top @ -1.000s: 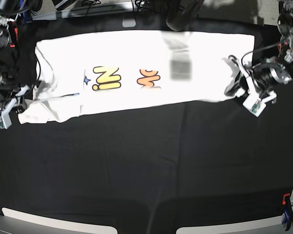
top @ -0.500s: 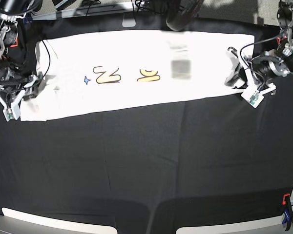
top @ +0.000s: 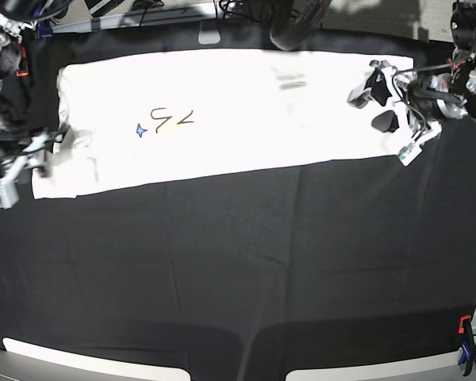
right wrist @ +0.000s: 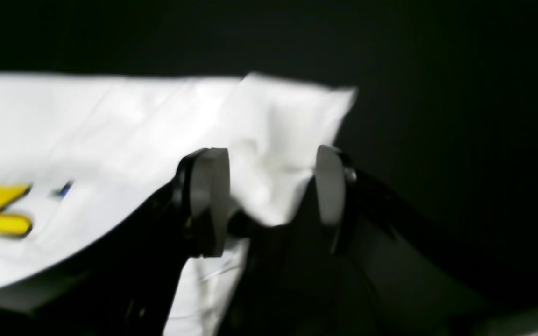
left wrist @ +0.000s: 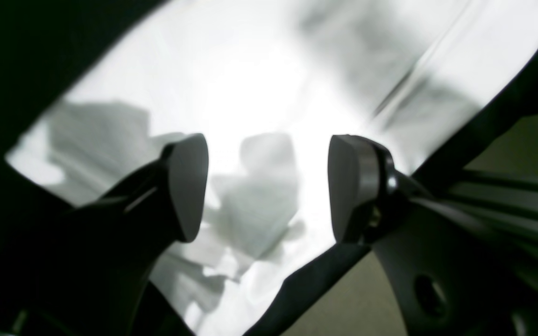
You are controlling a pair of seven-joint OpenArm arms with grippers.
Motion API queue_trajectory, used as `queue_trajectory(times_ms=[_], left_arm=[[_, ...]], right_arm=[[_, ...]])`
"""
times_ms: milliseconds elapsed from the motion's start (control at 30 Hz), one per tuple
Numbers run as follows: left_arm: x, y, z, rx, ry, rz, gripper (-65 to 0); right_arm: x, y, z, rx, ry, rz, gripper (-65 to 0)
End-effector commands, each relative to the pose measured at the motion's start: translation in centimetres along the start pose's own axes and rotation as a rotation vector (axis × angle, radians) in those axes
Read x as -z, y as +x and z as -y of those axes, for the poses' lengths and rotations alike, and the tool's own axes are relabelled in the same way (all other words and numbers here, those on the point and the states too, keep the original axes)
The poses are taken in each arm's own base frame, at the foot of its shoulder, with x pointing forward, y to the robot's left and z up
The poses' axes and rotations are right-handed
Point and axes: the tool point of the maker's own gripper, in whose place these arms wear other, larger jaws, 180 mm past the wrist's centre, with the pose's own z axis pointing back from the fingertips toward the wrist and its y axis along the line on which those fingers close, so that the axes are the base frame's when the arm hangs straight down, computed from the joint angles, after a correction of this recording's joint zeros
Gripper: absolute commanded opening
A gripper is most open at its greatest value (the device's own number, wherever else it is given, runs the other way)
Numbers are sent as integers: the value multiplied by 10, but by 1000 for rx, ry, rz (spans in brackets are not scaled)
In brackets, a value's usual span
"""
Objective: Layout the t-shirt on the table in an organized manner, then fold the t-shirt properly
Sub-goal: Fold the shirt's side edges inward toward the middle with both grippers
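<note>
The t-shirt [top: 238, 111] lies as a long white band across the far part of the table [top: 238, 262], with only a sliver of yellow lettering and a blue star [top: 141, 130] showing. My left gripper [top: 370, 107] hovers open over the band's right end. In the left wrist view its fingers [left wrist: 187, 186] stand wide apart, with white cloth [left wrist: 259, 84] beneath and nothing between them. My right gripper [top: 54, 147] is open at the band's left end. A loose corner of the t-shirt [right wrist: 292, 130] shows between its pads [right wrist: 208, 200], unpinched.
An orange-and-blue clamp [top: 464, 349] grips the table's near right edge. White panels [top: 95, 367] line the front edge. Cables and a dark round object [top: 301, 20] sit along the back edge.
Both grippers went from shut to open and let go of the shirt's ends. The top layer settled flat and now covers most of the print. The left gripper drew back.
</note>
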Motion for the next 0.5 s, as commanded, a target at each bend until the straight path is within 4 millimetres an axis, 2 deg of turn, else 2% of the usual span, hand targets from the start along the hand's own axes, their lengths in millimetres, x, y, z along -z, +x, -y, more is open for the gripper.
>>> queue_trajectory(times_ms=[0, 133, 233, 333, 400, 467], left_arm=[[-7, 16, 0, 35, 6, 43, -276], [-15, 36, 0, 94, 68, 97, -276], [-22, 54, -25, 91, 217, 185, -276], [-34, 65, -54, 95, 394, 246, -276], [-40, 67, -66, 72, 463, 255, -276], [-41, 64, -69, 63, 479, 242, -276]], right_arm=[[-16, 25, 16, -19, -52, 95, -359], [-63, 55, 49, 35, -162, 271, -359], [-89, 64, 63, 105, -175, 383, -359], [-94, 65, 66, 140, -159, 418, -360], [-86, 68, 57, 157, -103, 432, -360], [-72, 69, 43, 164, -31, 424, -360]])
